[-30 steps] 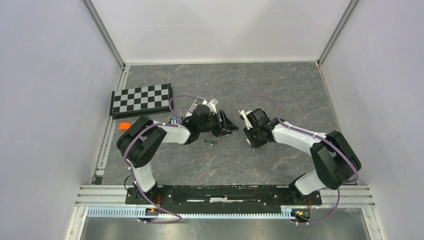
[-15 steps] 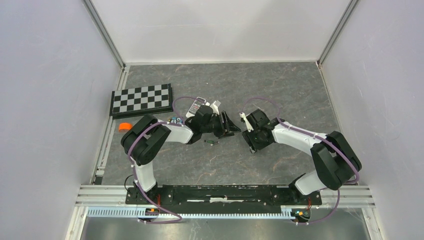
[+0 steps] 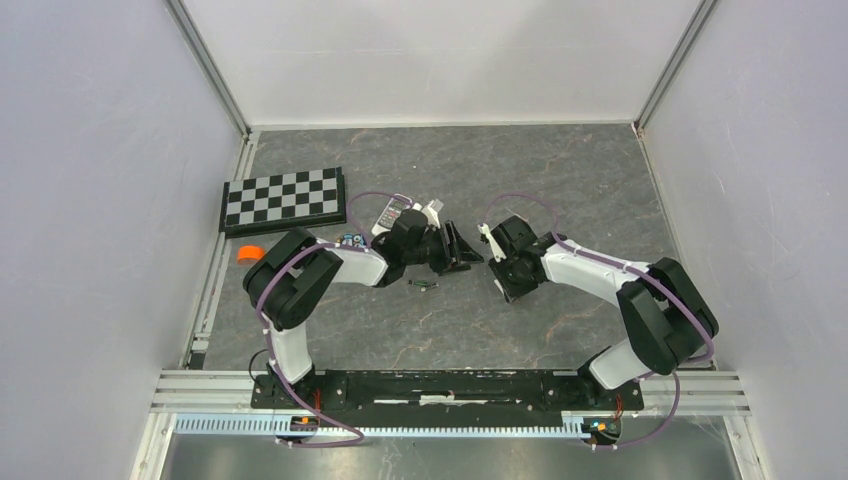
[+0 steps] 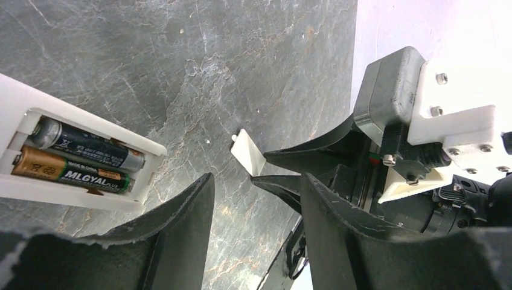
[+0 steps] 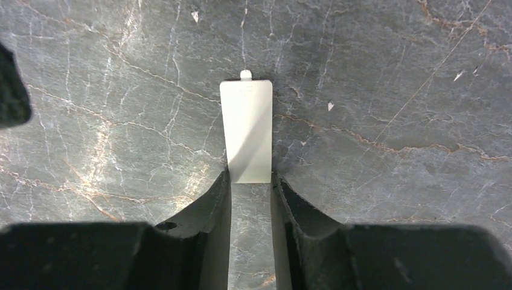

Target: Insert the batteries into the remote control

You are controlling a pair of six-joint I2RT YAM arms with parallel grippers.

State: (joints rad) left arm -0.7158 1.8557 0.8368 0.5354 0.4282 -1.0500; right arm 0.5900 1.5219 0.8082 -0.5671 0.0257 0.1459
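Observation:
The white remote control point(image 4: 36, 181) lies back-up at the left of the left wrist view. Its compartment is uncovered and holds two batteries point(image 4: 78, 160) side by side. A third battery point(image 3: 425, 284) lies loose on the table just in front of my left gripper. My left gripper point(image 4: 256, 181) point(image 3: 462, 252) stands open with only table between its fingers. My right gripper point(image 5: 250, 176) point(image 3: 493, 256) faces it closely and is shut on the near end of the white battery cover point(image 5: 246, 130) point(image 4: 249, 154), which sticks out ahead of the fingertips above the table.
A checkerboard point(image 3: 285, 198) lies at the back left, with an orange roll point(image 3: 248, 252) at the table's left edge. A small light device with buttons point(image 3: 391, 213) rests behind my left wrist. Walls close in the sides and back.
My left arm has shifted a little to the right. My right gripper has edged slightly toward the near side. The loose battery has not moved.

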